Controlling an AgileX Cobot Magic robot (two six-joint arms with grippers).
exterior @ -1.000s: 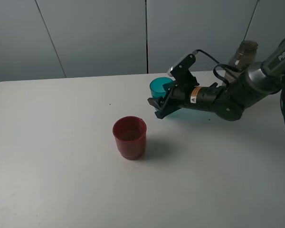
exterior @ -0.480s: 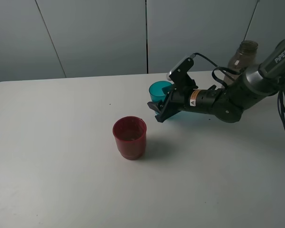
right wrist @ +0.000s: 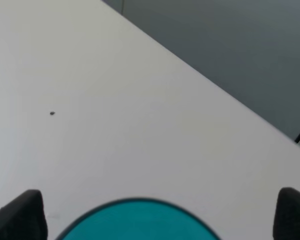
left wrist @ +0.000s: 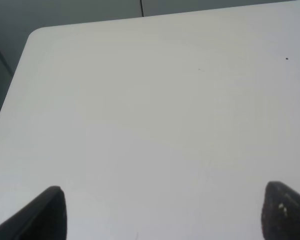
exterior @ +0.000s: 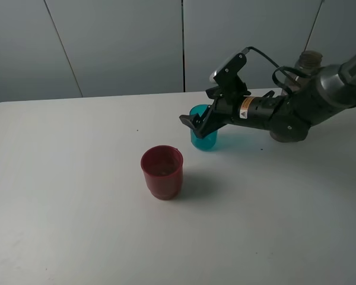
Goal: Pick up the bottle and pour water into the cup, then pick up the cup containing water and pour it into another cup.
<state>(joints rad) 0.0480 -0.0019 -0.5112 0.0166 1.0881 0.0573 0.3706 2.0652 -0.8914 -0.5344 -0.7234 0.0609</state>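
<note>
Exterior high view, read left to right: bare white table (exterior: 77, 196), a tiny dark speck (exterior: 137, 130) on it toward 11 o'clock from the red cup. Red cup (exterior: 162, 172) stands upright near the table's middle, alone, nothing touching it. Teal cup (exterior: 203, 134) stands upright on the table toward 1 o'clock from the red cup, near it but apart. Right gripper (exterior: 197, 123) is at the teal cup's rim, jaws spread wide, one on either side of the rim; contact between fingers and cup cannot be told. The arm runs off toward 3 o'clock and crosses in front of the bottle (exterior: 309, 61), of which only the neck and shoulder show, at the table's far right edge.

Surface: matte white top with rounded corner at the left. Behind it, grey wall panels (exterior: 118, 41) with dark vertical seams.

Right wrist view: teal rim (right wrist: 140, 220) sits between the two dark fingertips (right wrist: 20, 215), which stand far apart at the frame's edges; the speck (right wrist: 52, 113) lies beyond.

Left wrist view: only bare table (left wrist: 150, 115), its rounded corner, and two well-separated fingertips (left wrist: 40, 212) of the left gripper (left wrist: 162, 215), spread and holding nothing; this gripper does not appear in the high view.
</note>
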